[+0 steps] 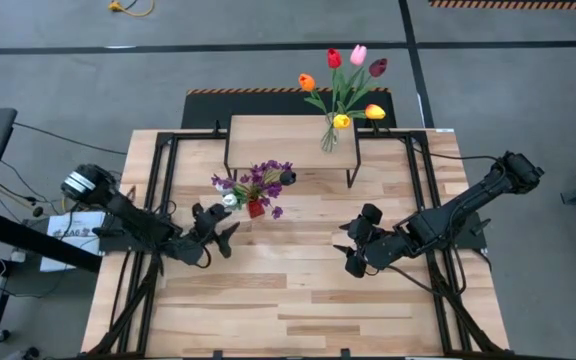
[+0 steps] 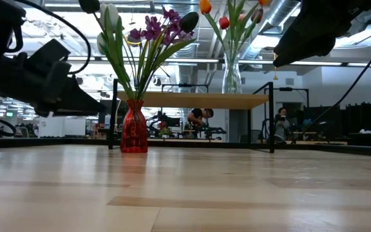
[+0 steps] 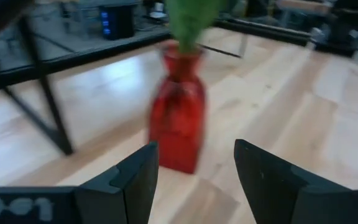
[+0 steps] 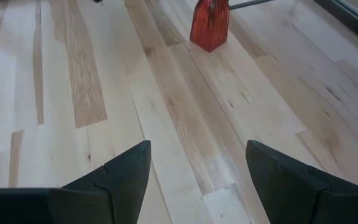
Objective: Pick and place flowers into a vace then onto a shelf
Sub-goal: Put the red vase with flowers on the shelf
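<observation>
Dark fingers of the left gripper stand apart, empty, near the red vase. From above we see its purple sprig at centre frame. The right gripper gapes over bare planks. Tulips stand on the shelf, upper centre.

The left tool has its two dark fingers spread apart, with nothing between them. Just ahead stands a red vase on the pale wooden desk, green stems rising from its neck (blurred). A thin black leg stands off to one side.
</observation>
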Controlling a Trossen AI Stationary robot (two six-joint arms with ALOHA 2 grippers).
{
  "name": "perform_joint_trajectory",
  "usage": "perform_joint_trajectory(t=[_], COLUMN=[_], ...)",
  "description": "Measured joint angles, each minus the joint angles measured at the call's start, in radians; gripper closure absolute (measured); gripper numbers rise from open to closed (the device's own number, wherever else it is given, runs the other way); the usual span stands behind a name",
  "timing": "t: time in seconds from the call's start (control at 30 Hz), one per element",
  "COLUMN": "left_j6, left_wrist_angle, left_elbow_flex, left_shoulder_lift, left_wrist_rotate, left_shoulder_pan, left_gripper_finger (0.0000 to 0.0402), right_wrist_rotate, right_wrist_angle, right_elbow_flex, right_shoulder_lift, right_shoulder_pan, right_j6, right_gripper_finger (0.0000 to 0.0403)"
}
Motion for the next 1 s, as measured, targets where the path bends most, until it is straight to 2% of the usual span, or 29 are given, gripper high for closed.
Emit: perform_joint_trajectory(t=[0.17,0.23,0.33,0.53,0.67,0.8,1.0], left_j6=[0.152,0.193,0.207,0.217,0.27,0.288,0.297], left_wrist_angle=[0.308,0.425,0.554,0.737,0.797,0.801,0.805], left_elbow_flex=[0.0,0.0,0.0,0.008,0.023,0.034,0.036], left_shoulder_lift=[0.189,0.262,0.359,0.497,0.545,0.548,0.548], left_wrist_rotate=[0.084,0.081,0.024,0.004,0.01,0.054,0.062], left_shoulder_pan=[0.0,0.0,0.001,0.028,0.058,0.087,0.13], left_gripper_finger=[0.0202,0.0202,0.0202,0.0202,0.0202,0.0202,0.0202], right_wrist_rotate=[0.0,0.0,0.0,-0.001,-0.003,-0.017,-0.026], right_wrist_angle=[0.0,0.0,0.0,0.0,-0.002,-0.012,-0.016], right_elbow_flex=[0.0,0.0,0.0,0.0,0.0,0.0,0.0], right_shoulder_lift=[0.0,0.0,0.0,0.0,0.0,0.0,0.0], right_shoulder_pan=[0.0,0.0,0.0,0.0,0.0,0.0,0.0], right_j6=[0.0,0.0,0.0,0.016,0.016,0.017,0.018], right_gripper_finger=[0.0147,0.0147,0.0147,0.0147,0.0147,0.0147,0.0147])
